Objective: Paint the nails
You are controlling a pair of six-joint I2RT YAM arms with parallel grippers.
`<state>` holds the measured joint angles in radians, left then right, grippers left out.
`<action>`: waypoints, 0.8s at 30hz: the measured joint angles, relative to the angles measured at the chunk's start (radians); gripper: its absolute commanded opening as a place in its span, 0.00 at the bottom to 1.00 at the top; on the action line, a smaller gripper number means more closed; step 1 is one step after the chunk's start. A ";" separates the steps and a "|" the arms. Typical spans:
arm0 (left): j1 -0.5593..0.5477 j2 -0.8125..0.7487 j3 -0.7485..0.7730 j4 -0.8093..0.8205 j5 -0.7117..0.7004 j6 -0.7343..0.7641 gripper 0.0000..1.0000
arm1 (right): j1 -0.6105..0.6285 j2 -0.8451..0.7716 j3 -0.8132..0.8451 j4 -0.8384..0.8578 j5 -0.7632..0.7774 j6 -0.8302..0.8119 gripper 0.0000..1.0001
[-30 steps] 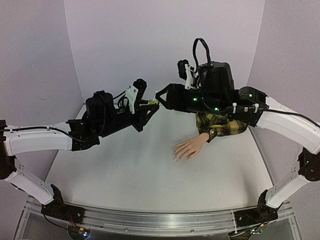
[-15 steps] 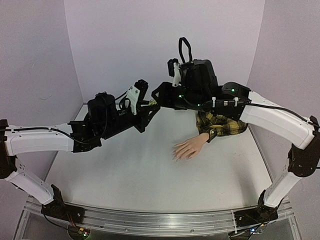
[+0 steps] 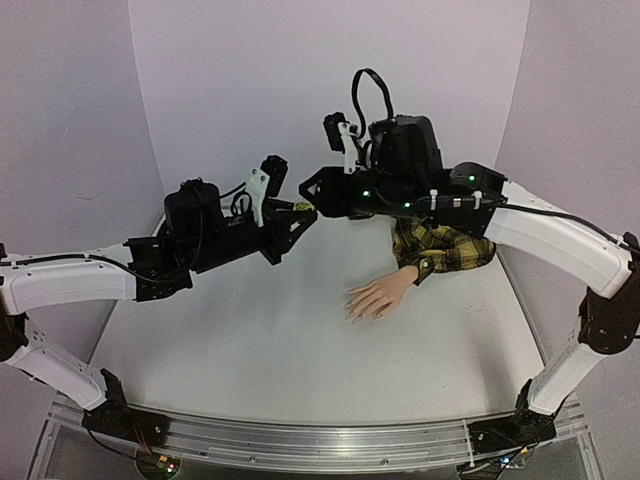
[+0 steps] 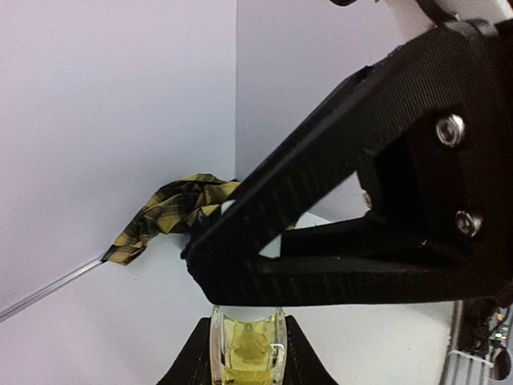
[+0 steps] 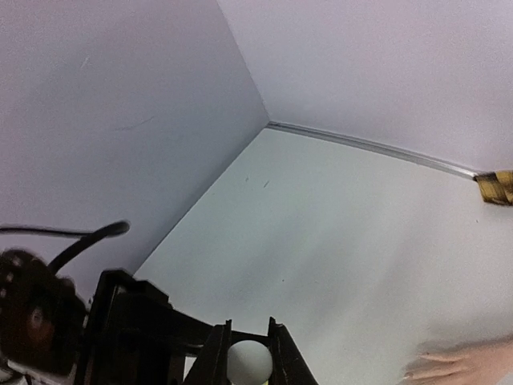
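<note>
Both arms meet in mid-air above the back of the table (image 3: 250, 350), tips nearly touching. The L claw (image 3: 298, 213) is pinching a tiny yellowish bottle (image 3: 304, 206); in the L wrist view the bottle (image 4: 247, 349) sits upright between the two black fingers (image 4: 195, 362), glass walls & yellow liquid visible. The R claw (image 3: 311, 197) comes in from the opp. side, right over the bottle's top. In the R wrist view its fingers (image 5: 215, 353) are pressed on a round white cap (image 5: 248, 362). Can't tell if the cap is on the bottle or off; the R claw (image 4: 361, 200) blocks the neck in the L wrist view.

The mannequin hand (image 3: 378, 297) lies flat on the table, R of centre, well below & apart from both claws, fingers pointing left. Its plaid sleeve (image 3: 440, 248) runs back under the R arm toward the far R corner. The nails (image 3: 350, 306) are at the fingertips on the hand's left end, too small to make out any colour. R wrist cam catches only blurred fingertips (image 5: 449, 369) at its lower R edge.
</note>
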<state>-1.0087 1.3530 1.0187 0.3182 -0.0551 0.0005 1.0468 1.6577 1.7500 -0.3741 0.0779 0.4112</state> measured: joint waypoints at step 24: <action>0.078 -0.081 0.098 -0.140 1.065 -0.247 0.00 | -0.015 -0.199 -0.192 0.151 -0.890 -0.377 0.52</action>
<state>-0.9307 1.2722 1.1164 0.1784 1.0098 -0.2466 1.0313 1.4587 1.5580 -0.2230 -0.8122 0.0343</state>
